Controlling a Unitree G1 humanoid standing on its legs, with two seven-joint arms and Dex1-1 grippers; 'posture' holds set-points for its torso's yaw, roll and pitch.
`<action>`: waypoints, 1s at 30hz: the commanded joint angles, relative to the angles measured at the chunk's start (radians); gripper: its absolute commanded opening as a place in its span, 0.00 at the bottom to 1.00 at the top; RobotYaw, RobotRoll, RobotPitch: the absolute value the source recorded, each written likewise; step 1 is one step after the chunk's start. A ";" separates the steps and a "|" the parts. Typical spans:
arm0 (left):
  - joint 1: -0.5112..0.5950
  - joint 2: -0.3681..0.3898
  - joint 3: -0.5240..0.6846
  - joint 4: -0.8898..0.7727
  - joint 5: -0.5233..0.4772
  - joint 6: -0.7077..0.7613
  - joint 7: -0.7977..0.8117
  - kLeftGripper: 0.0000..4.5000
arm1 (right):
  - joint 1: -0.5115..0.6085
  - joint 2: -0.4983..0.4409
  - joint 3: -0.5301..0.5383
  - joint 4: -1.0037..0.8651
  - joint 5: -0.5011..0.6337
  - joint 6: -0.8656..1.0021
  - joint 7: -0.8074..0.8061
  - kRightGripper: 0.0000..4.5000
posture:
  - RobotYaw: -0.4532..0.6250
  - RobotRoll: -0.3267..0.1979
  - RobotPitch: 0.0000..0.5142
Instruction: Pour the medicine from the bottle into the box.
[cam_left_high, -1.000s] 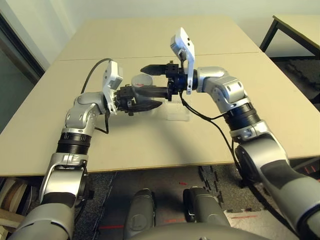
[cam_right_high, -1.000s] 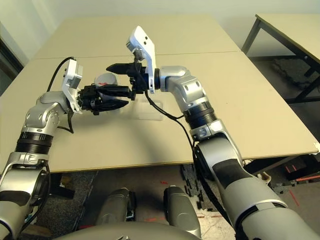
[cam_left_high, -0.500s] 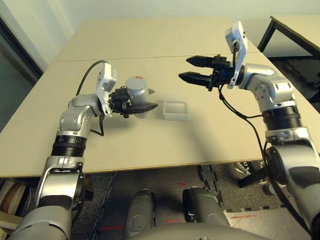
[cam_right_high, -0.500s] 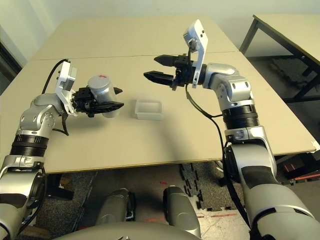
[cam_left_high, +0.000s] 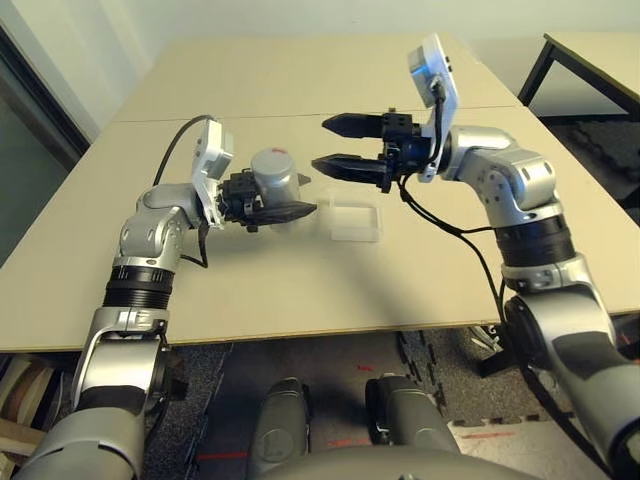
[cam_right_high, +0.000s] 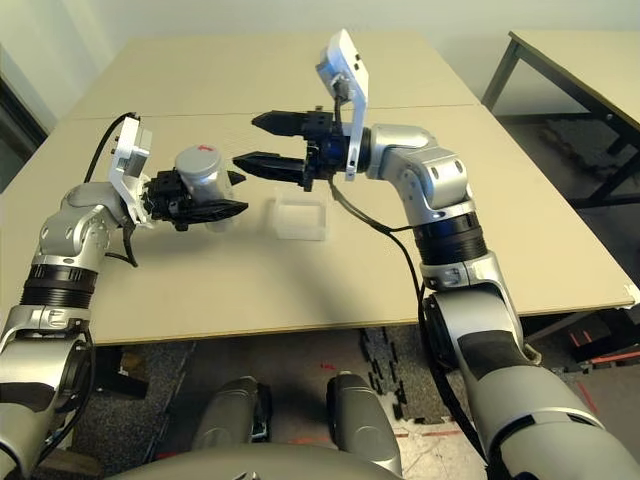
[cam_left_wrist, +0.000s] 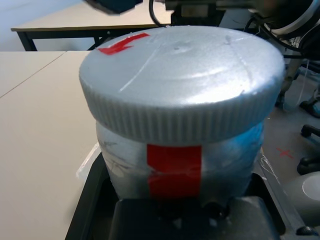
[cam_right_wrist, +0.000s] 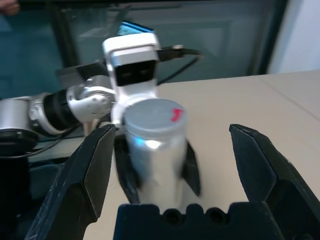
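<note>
Silver arms (cam_left_high: 150, 235); blk tools (cam_left_high: 340, 143); white wrist cams (cam_left_high: 437, 65); blk cables (cam_left_high: 445, 225)

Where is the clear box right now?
In the left eye view the box lies on the table near centre, just right of the bottle, below the right gripper.

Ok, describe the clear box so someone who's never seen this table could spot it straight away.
On the tan table, look between the two grippers. The box lies flat just right of the capped silver bottle held upright in the left gripper. It is the one see-through, shallow square tray.
</note>
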 joint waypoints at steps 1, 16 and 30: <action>0.008 -0.001 -0.016 -0.020 -0.003 0.010 -0.009 0.58 | -0.033 0.023 0.043 0.021 -0.023 -0.029 0.014 1.00 | 0.35 0.62 0.08; 0.004 -0.035 -0.052 -0.047 -0.004 0.021 -0.009 0.58 | -0.078 0.090 0.103 0.122 -0.099 -0.100 0.035 1.00 | 0.35 0.62 0.09; 0.024 -0.035 -0.061 -0.076 -0.004 0.033 -0.013 0.58 | -0.100 0.091 0.082 0.184 -0.109 -0.108 0.029 1.00 | 0.35 0.62 0.10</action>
